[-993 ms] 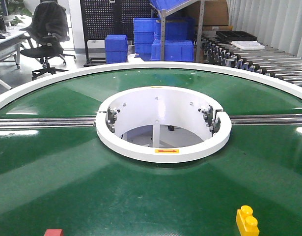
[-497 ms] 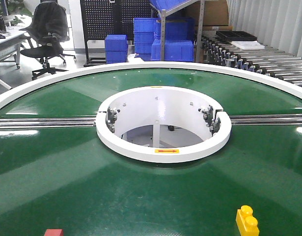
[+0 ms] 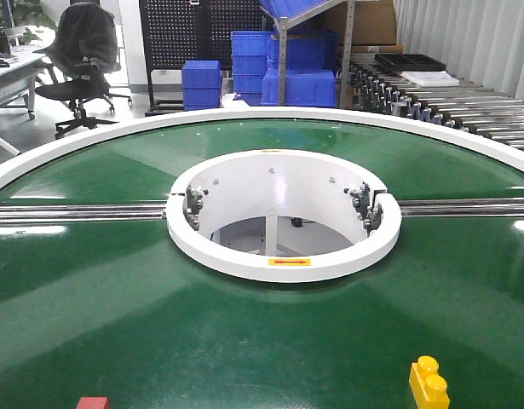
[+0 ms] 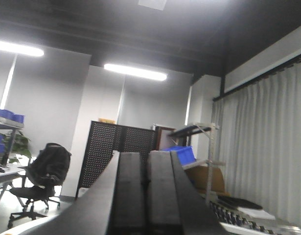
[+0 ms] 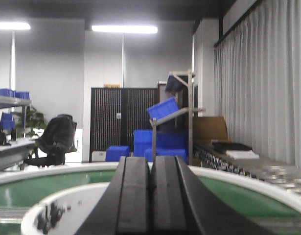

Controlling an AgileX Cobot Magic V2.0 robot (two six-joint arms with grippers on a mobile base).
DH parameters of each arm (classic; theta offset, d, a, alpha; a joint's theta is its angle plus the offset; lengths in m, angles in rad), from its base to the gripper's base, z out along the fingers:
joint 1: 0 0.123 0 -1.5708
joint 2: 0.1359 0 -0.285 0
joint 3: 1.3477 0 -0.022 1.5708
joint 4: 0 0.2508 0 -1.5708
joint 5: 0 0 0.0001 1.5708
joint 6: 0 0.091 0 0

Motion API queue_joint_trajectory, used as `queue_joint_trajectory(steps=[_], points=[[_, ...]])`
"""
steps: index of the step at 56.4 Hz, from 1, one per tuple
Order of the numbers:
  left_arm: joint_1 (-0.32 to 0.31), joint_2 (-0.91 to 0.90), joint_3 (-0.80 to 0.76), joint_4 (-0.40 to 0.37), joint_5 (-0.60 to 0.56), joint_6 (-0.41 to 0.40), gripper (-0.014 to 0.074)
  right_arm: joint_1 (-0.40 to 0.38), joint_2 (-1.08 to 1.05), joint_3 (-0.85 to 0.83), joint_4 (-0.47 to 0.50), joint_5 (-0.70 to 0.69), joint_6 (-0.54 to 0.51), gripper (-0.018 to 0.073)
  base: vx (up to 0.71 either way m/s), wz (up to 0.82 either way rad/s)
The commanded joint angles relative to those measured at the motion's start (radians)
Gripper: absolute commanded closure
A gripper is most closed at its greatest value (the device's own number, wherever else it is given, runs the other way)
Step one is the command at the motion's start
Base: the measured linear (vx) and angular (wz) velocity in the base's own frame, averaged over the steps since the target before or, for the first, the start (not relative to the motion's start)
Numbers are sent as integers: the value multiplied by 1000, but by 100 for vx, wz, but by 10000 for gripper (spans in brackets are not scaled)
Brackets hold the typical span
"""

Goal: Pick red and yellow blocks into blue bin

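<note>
The yellow studded block point(image 3: 428, 384) lies on the green belt at the bottom right of the front view. The red block point(image 3: 93, 403) lies at the bottom left edge, only its top showing. Neither gripper shows in the front view. In the left wrist view my left gripper point(image 4: 145, 156) is raised and points at the room, its black pads together and empty. In the right wrist view my right gripper point(image 5: 151, 161) is level over the belt, its pads together and empty. Blue bins show behind the belt.
The round green conveyor point(image 3: 91, 281) has a white ring point(image 3: 283, 262) around a central hole and a white outer rim point(image 3: 66, 145). Stacked blue crates point(image 3: 202, 83) and a shelf stand behind it, a roller conveyor point(image 3: 449, 106) at the right, and an office chair point(image 3: 83, 60) at the far left.
</note>
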Motion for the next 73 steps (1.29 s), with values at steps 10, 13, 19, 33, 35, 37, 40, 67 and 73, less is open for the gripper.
queue_joint_trajectory(steps=[10,13,19,33,35,37,40,67,73], points=[[-2,405,-315,6,189,-8,594,-6,385,-315,-2,-44,5,569,0,0],[-2,463,-328,6,187,-8,594,-6,435,-326,-2,-43,6,569,0,0],[-2,540,-329,6,167,-8,594,-6,492,-326,-3,-46,6,567,0,0],[-2,589,-329,7,184,62,549,-6,511,-326,-12,-30,-15,468,0,0],[-2,587,-329,7,184,78,523,-6,511,-326,-12,-24,-20,431,0,0],[-2,587,-329,7,182,82,496,-6,511,-326,-12,-17,-24,377,0,0],[-2,587,-329,7,182,83,441,-6,511,-326,-12,-8,-24,289,0,0],[-2,587,-328,-2,185,67,115,79,591,-379,-11,198,-1,-148,0,0],[-2,587,-328,-2,185,67,115,81,748,-476,-10,405,9,-119,0,0]])
